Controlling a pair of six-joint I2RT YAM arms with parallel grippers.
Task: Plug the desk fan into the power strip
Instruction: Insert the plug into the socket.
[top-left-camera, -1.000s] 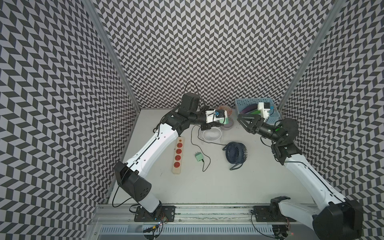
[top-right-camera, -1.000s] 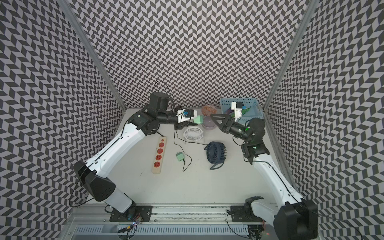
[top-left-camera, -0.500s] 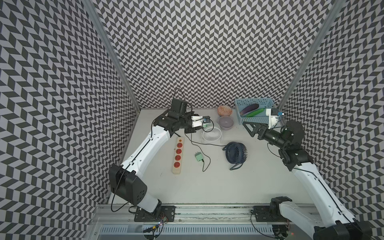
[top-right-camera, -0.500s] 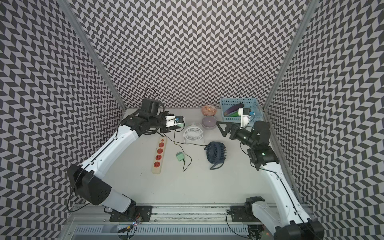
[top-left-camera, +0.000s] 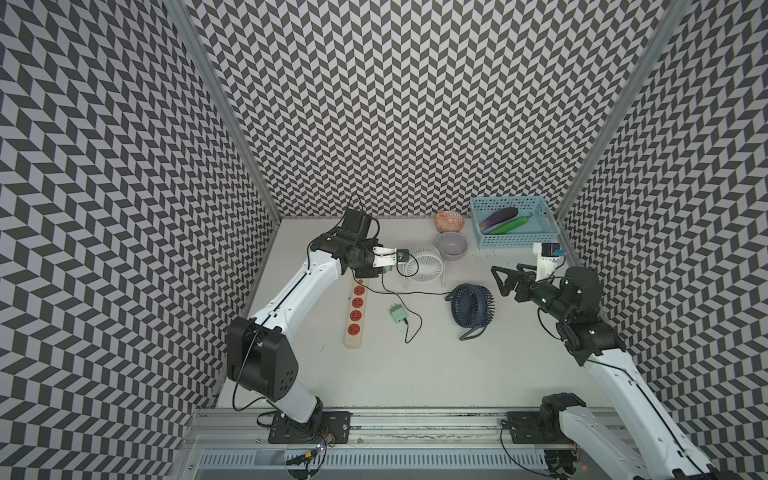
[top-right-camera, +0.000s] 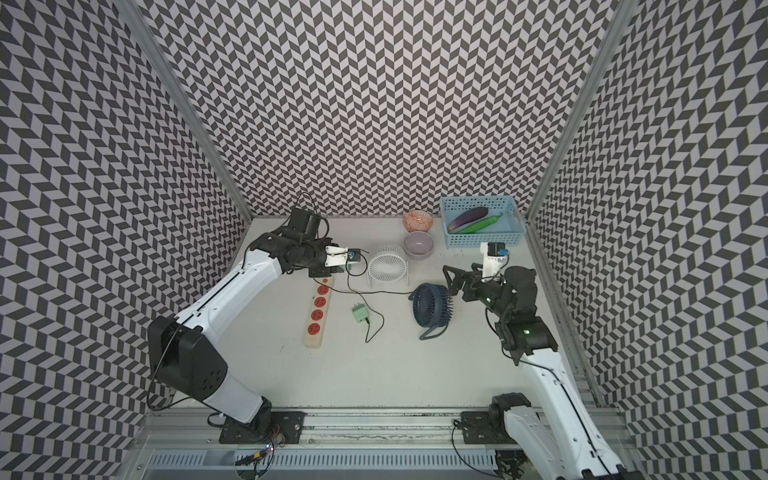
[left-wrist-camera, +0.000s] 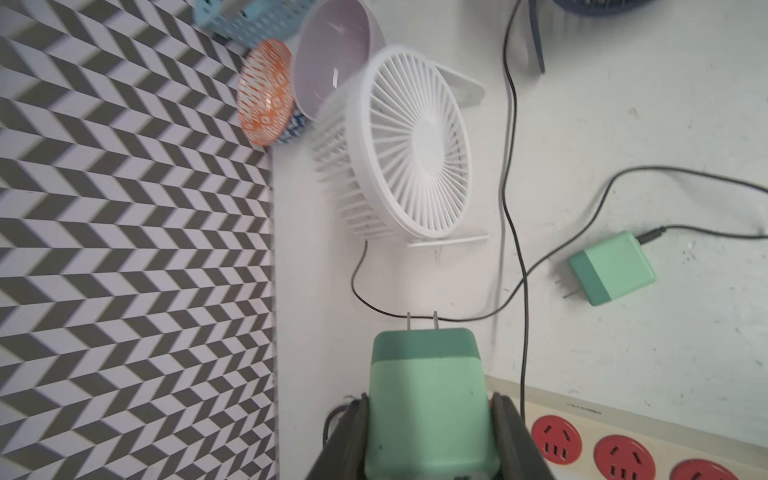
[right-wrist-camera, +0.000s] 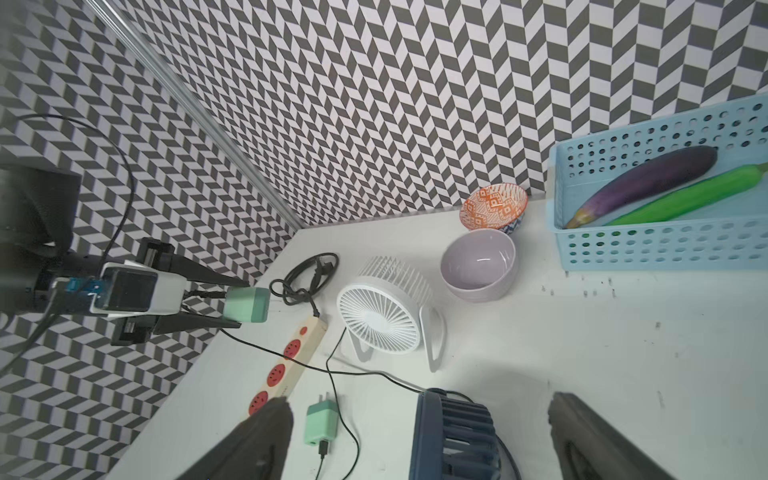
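Strip: lay flat on the left part of the table, running front to back, red sockets up; its thick cord was coiled in the far corner.
Left gripper: clamped on a green plug, held off the table over the strip's far end. The prongs slanted steeply down, pointing at the white fan, not yet in a socket.
Plug lead: thin, black, ran across the table to the blue fan.
Right gripper: jaws wide apart, holding nothing, poised just beside the blue fan.
Second plug: lay between strip and blue fan.
Far edge: orange bowl, lilac bowl, basket.
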